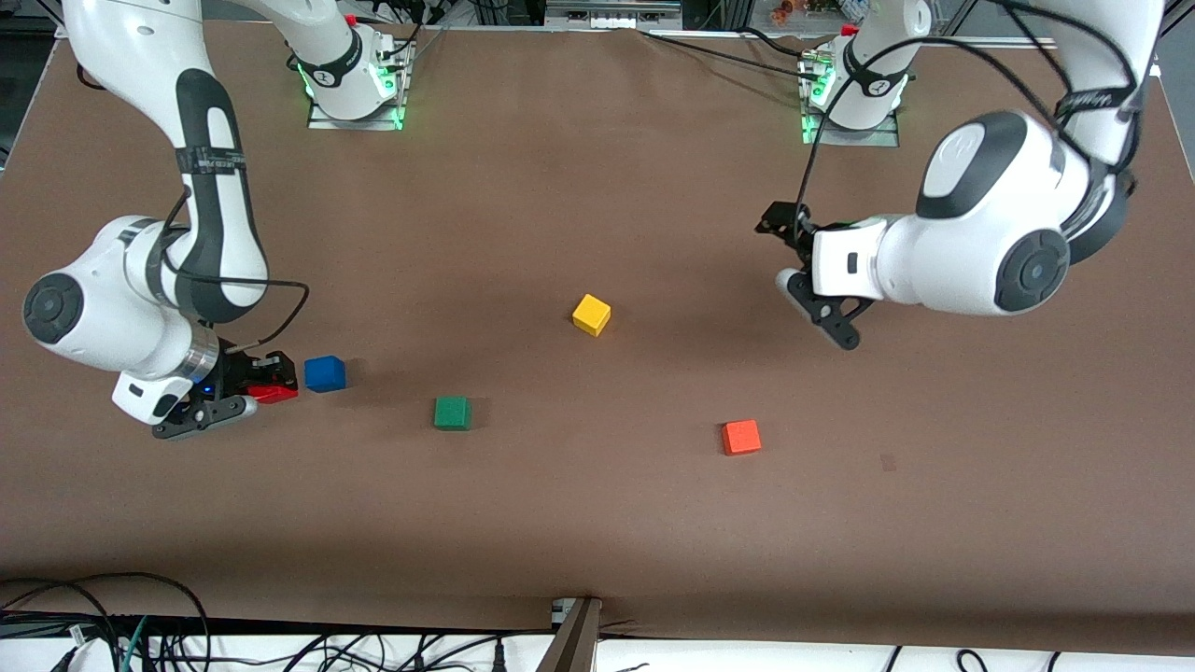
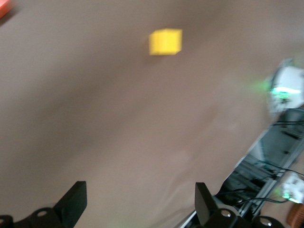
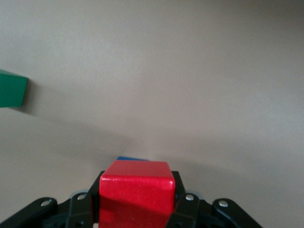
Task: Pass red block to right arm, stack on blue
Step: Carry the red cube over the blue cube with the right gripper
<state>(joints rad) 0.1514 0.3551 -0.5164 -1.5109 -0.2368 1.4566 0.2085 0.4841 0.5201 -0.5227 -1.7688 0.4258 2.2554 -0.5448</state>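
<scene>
Between the fingers of your right hand [image 1: 250,392] the red block [image 3: 136,192] sits pinched, just beside the blue block [image 1: 325,373] on the desk [image 1: 597,523]. You have the handover done; stacking is left. Your left hand [image 1: 810,280] is moving away, spread and empty, well apart.

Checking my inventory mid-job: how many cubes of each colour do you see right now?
Red cube, held in the right tool: 1
Blue cube: 1
Green cube: 1
Yellow cube: 1
Orange-red cube: 1
Total: 5
</scene>
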